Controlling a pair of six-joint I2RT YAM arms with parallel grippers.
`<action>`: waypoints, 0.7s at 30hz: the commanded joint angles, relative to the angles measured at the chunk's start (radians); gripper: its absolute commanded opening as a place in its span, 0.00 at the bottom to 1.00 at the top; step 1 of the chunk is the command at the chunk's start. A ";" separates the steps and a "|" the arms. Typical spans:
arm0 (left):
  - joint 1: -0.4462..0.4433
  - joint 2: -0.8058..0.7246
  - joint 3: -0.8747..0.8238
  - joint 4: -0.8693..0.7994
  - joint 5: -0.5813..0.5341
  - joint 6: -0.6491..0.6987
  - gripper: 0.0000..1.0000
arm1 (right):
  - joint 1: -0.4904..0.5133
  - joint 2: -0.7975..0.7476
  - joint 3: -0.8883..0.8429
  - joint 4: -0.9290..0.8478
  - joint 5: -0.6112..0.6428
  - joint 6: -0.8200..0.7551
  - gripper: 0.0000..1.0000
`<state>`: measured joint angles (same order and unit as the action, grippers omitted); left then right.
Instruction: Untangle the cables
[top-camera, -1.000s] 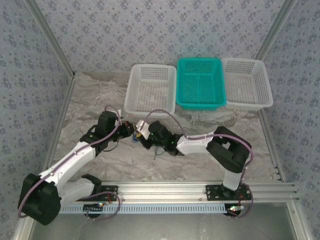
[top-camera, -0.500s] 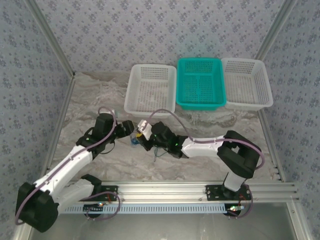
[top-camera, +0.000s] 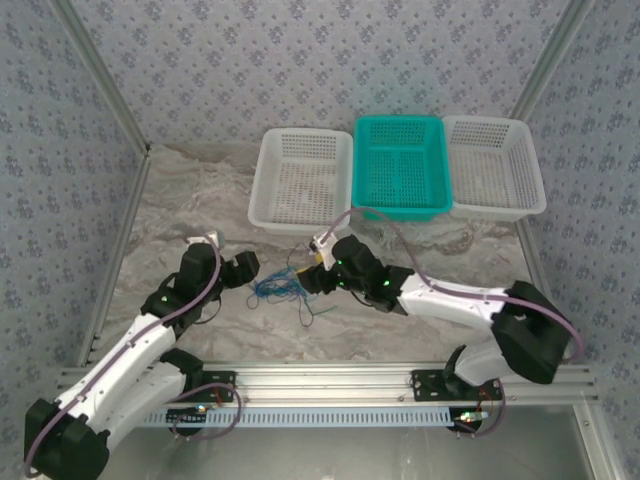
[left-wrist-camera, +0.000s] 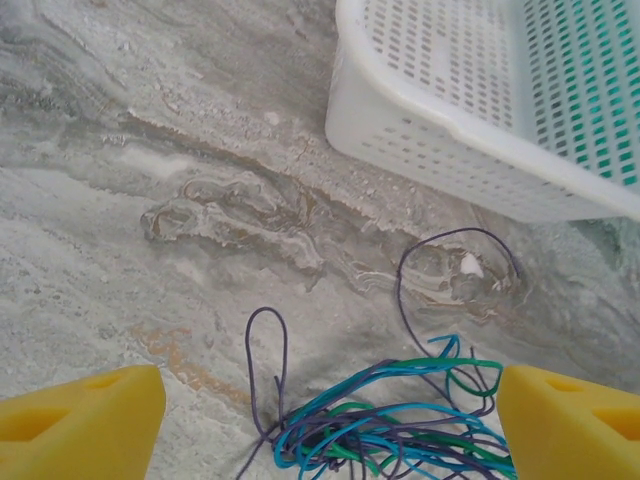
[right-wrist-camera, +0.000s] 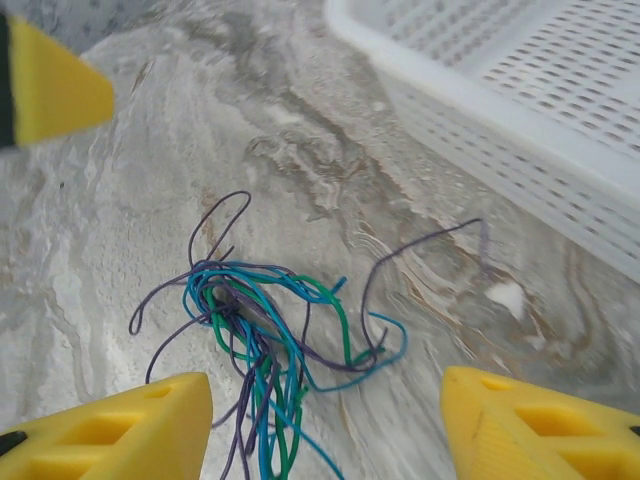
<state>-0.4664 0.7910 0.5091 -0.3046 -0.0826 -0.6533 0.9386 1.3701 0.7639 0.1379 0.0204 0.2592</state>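
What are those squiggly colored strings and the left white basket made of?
The cables are probably thin plastic-coated wire, smooth: they hold springy loops instead of lying limp. The left white basket looks like hard molded plastic, matte, with neat rows of slots.

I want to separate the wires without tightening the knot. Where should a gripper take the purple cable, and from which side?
Probably the narrow loop of the purple cable sticking out of the tangle: it lies alone on bare table, so come from above, clear of the rest.
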 joint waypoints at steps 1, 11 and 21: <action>-0.015 0.049 0.055 0.007 0.044 0.045 0.86 | 0.005 -0.026 -0.018 -0.205 0.081 0.140 0.62; -0.206 0.267 0.165 0.027 -0.046 0.093 0.83 | -0.159 0.080 0.003 -0.079 -0.063 0.420 0.65; -0.231 0.313 0.180 0.011 -0.070 0.085 0.84 | -0.144 0.361 0.113 0.164 0.070 0.380 0.63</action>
<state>-0.6903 1.1194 0.6601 -0.2867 -0.1242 -0.5858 0.7784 1.6836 0.8356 0.2012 0.0402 0.6544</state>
